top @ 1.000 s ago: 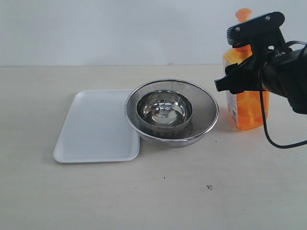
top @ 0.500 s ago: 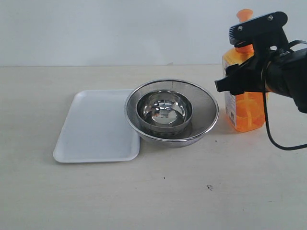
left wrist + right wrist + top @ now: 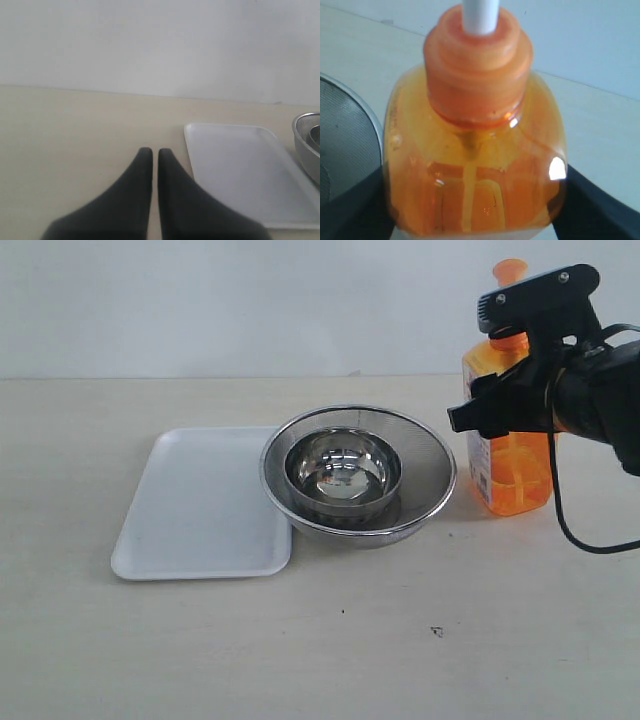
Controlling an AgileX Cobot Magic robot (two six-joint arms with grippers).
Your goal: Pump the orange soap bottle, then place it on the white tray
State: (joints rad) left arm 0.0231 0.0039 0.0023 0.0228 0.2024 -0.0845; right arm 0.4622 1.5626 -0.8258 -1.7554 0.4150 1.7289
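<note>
The orange soap bottle (image 3: 515, 475) stands upright on the table at the far right, just beside the mesh bowl. Its orange pump head and white stem (image 3: 480, 15) rise above the collar. My right gripper (image 3: 500, 405) is shut on the bottle's upper body, with one black finger pressed against each side of the bottle (image 3: 475, 150). The white tray (image 3: 200, 505) lies flat to the left of the bowl with nothing on it. My left gripper (image 3: 155, 152) is shut on nothing, low over bare table beside the tray (image 3: 240, 170), and is outside the exterior view.
A round steel mesh bowl (image 3: 430, 470) with a smaller steel bowl (image 3: 343, 475) inside sits between tray and bottle, overlapping the tray's right edge. Its rim shows in both wrist views (image 3: 306, 145) (image 3: 345, 135). A black cable (image 3: 556, 510) hangs from the right arm.
A second ago the right gripper sat slightly further left on the bottle. It has shifted a little right; nothing has moved in the last half second.
</note>
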